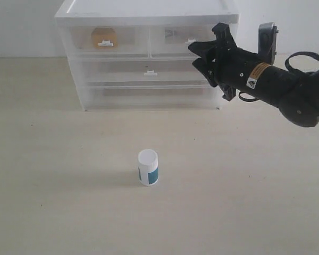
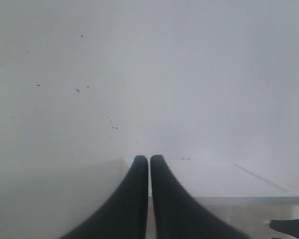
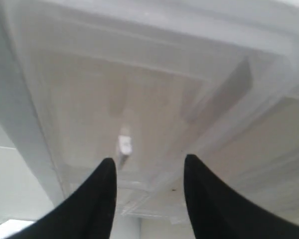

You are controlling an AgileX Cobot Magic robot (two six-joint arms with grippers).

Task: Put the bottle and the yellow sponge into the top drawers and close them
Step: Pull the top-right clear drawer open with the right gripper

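Right gripper (image 1: 194,56) released, jaws apart, at the right top drawer (image 1: 167,47) by its handle (image 3: 124,144). Bottle (image 1: 148,167) stands upright on the table (image 1: 53,202), well apart from it. Both drawers shut; yellow sponge (image 1: 103,36) is inside the left top drawer (image 1: 80,41) (right one's contents unclear). Left gripper (image 2: 149,163) clenched, empty.

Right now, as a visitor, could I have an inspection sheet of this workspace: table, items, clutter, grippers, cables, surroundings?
Surface: pale table, no spills seen.
Job's things: bottle upright on the table in front of the cabinet; yellow sponge shows through the closed left top drawer; right top drawer closed.
Clutter: nothing seen.
Grippers: left gripper shut, empty; right gripper open, empty, at the right top drawer's front.
Cables: black cable looped on the right arm.
Surroundings: white wall.
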